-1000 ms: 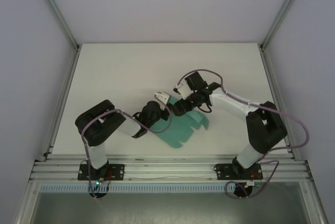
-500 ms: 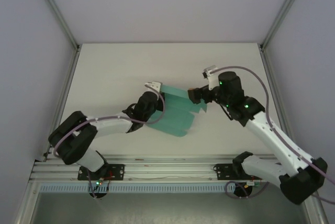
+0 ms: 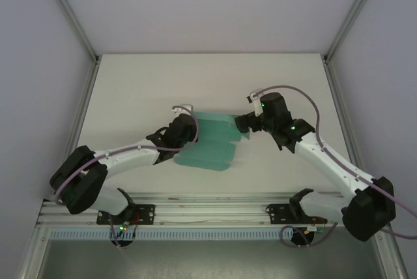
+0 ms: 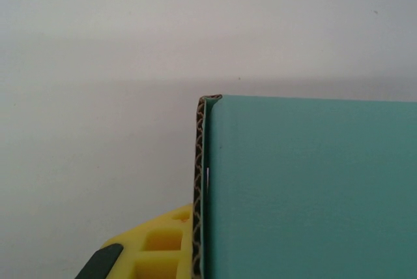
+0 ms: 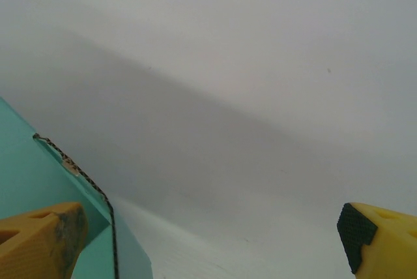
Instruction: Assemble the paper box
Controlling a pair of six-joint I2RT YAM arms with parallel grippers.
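**A:** Start nearest. What runs by the arm bases?

**B:** An aluminium rail [image 3: 208, 208] along the near edge of the white table [image 3: 143, 83]. Both arms stretch from it toward 12 o'clock.

**A:** And the paper box?

**B:** The paper box [image 3: 210, 145] is about mid-table. It is teal card creased into a nearer panel and a farther one, with the grippers at opposite ends.

**A:** The left gripper?

**B:** The left gripper [image 3: 187, 122] is at the box's 10 o'clock corner. In its wrist view, one yellow finger [image 4: 159, 249] lies flush against the card's corrugated edge. The teal face hides the other finger. It looks clamped on the card.

**A:** The right one?

**B:** The right gripper [image 3: 242, 122] is at the box's 2 o'clock corner, spread wide. A card corner sits just beside one finger [image 5: 39, 240], and the other finger is well apart from it.
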